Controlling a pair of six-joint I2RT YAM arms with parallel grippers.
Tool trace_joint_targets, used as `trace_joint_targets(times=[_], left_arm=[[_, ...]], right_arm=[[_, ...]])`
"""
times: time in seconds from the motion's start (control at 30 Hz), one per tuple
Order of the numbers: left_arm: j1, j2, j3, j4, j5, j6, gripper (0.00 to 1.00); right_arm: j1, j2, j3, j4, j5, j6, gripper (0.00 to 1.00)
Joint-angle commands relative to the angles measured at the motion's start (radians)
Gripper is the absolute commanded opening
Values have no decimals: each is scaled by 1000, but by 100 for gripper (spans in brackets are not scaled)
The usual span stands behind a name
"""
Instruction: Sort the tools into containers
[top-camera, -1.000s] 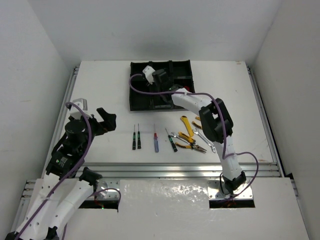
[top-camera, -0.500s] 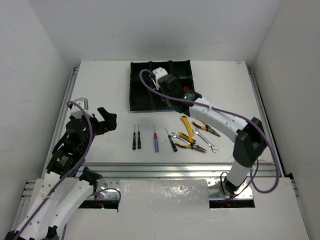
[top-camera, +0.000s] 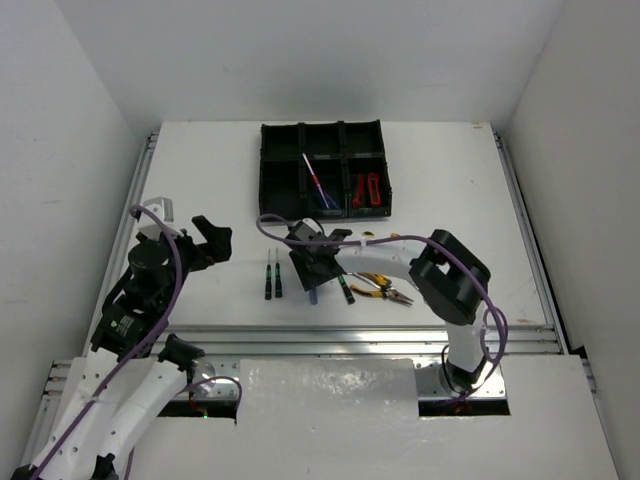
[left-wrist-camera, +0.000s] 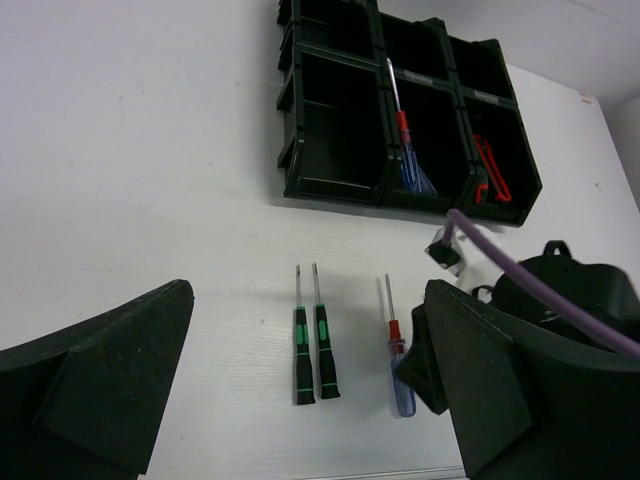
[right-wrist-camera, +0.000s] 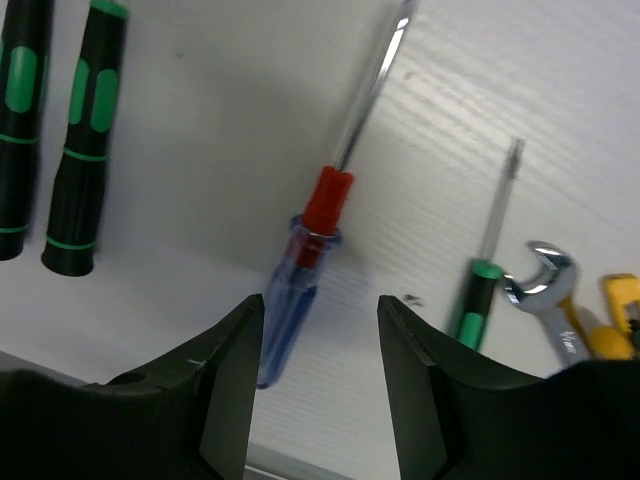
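Note:
The black containers tray (top-camera: 282, 188) stands at the back centre. One compartment holds a blue and red screwdriver (top-camera: 318, 182), another the red cutters (top-camera: 366, 190). My right gripper (top-camera: 312, 268) hovers open low over a second blue and red screwdriver (right-wrist-camera: 303, 275) lying on the table; its handle lies next to the left finger (right-wrist-camera: 232, 392), between the jaws. Two black-green screwdrivers (top-camera: 272, 276) lie side by side to its left, a third (right-wrist-camera: 478, 295) to its right. My left gripper (top-camera: 207, 240) stands wide open and empty at the left.
A silver wrench (right-wrist-camera: 546, 284) and yellow-handled pliers (top-camera: 382, 288) lie right of the third small screwdriver, partly under my right forearm. A metal rail (top-camera: 300, 335) runs along the table's near edge.
My right arm has swung from the tray back to the table front, over the blue screwdriver. A blue and red screwdriver now lies in the tray. The left arm is unmoved.

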Motion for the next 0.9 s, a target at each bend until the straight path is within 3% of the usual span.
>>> trace_joint_targets(times=[0.0, 0.17, 0.27, 0.3, 0.4, 0.53, 0.57, 0.7, 0.87], left_arm=[[2, -5, -4, 40, 2, 9, 100], [0, -16, -4, 41, 2, 9, 100], [2, -16, -4, 41, 2, 9, 100], [0, -17, -4, 41, 2, 9, 100], [0, -17, -5, 41, 4, 9, 100], [-1, -13, -5, 43, 5, 11, 100], [-1, -11, -5, 43, 5, 11, 100], [-1, -7, -5, 43, 7, 11, 100], [-3, 7, -5, 41, 10, 11, 100]], right_arm=[[26, 45, 55, 4, -19, 49, 49], [26, 76, 52, 12, -16, 62, 43], [26, 79, 35, 15, -14, 76, 34], [26, 73, 23, 36, -13, 76, 22], [28, -2, 8, 44, -5, 55, 5], [17, -132, -3, 82, 77, -54, 4], [8, -161, -12, 102, 81, -159, 3], [-76, -284, -55, 266, -91, -443, 0], [-237, -204, 66, 279, -91, -672, 0]])
